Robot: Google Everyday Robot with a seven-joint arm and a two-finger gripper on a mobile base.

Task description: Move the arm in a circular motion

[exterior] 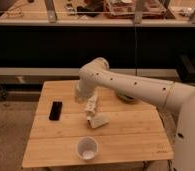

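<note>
Camera view: arm (pixel 126 85) reaches in from the right over the wooden table (pixel 46 145), its bent joint above the back-centre, gripper (pixel 83 96) at its tip just beside a white bottle (pixel 91 106), grip state can't tell.

It looks like a robotics lab: a plain wooden table (pixel 133 136) stands before a long dark bench (pixel 51 50) whose top shelf (pixel 91 22) holds cluttered trays (pixel 123 7), and a cream-white arm (pixel 141 89) reaches over the table, its gripper pointing down at its tip.
</note>
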